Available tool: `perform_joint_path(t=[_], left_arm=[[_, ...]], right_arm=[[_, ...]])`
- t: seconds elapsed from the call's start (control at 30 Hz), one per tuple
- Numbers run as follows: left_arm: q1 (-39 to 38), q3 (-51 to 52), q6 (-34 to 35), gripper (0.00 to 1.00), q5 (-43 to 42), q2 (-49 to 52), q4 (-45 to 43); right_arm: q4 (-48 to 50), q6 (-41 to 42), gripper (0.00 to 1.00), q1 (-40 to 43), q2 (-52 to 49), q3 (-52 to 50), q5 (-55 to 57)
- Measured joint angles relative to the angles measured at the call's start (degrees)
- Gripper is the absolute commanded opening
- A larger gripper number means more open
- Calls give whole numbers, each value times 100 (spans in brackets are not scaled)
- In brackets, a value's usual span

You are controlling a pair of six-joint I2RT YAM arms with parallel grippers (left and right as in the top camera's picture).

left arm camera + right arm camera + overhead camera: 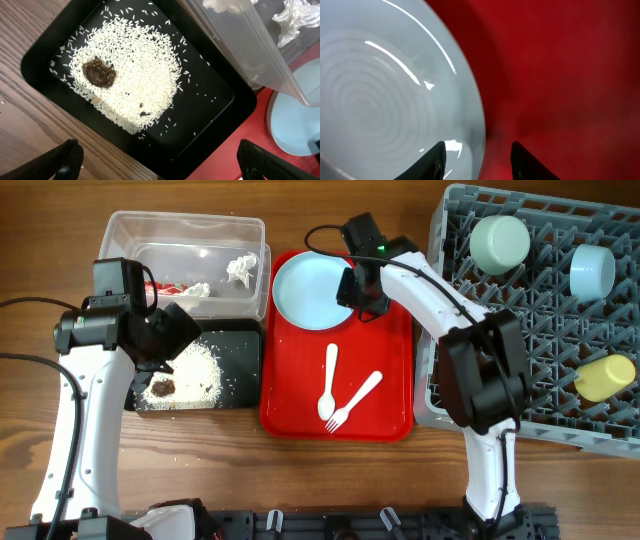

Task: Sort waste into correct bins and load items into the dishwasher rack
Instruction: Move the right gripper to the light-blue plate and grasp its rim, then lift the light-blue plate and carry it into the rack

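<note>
My right gripper point(477, 155) point(355, 290) is open and straddles the right rim of the light blue plate point(380, 90) point(310, 288), one finger over the plate and one over the red tray point(560, 75). My left gripper point(160, 160) point(170, 340) hangs wide open over the left part of the black tray point(215, 100), which holds white rice point(130, 75) and a brown scrap point(99, 73). The clear tub point(190, 230) holds crumpled tissue point(243, 268) and a red-and-white wrapper point(165, 288). A white spoon point(328, 380) and fork point(355, 402) lie on the red tray.
The grey dishwasher rack point(540, 320) stands at the right with a pale green bowl point(499, 242), a light blue bowl point(592, 270) and a yellow cup point(605, 377) in it. Bare wooden table lies in front of the trays.
</note>
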State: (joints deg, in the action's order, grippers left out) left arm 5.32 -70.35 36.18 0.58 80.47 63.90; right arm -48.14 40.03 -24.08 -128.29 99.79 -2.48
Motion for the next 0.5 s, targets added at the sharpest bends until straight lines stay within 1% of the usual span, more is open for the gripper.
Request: perform_joint_path(t=[0.03,0.07,0.13,0.17,0.2,0.27,0.5], left_arm=[[0,0,0,100,0,0,0],[0,0,0,100,0,0,0],[0,0,-2,100,0,0,0],[0,0,-2,100,0,0,2],[0,0,0,100,-2,0,0],[0,0,0,100,0,0,0],[0,0,0,100,0,0,0]], right_arm=[[9,39,42,0,-63,0,-2],[13,72,38,0,-109,0,0],[20,111,22,0,-138,2,0],[13,101,20,0,-140,2,4],[-20,168,13,0,-149,2,2],[-42,188,4,0,-153,0,-2],[-55,157,4,39,-151,39,-28]])
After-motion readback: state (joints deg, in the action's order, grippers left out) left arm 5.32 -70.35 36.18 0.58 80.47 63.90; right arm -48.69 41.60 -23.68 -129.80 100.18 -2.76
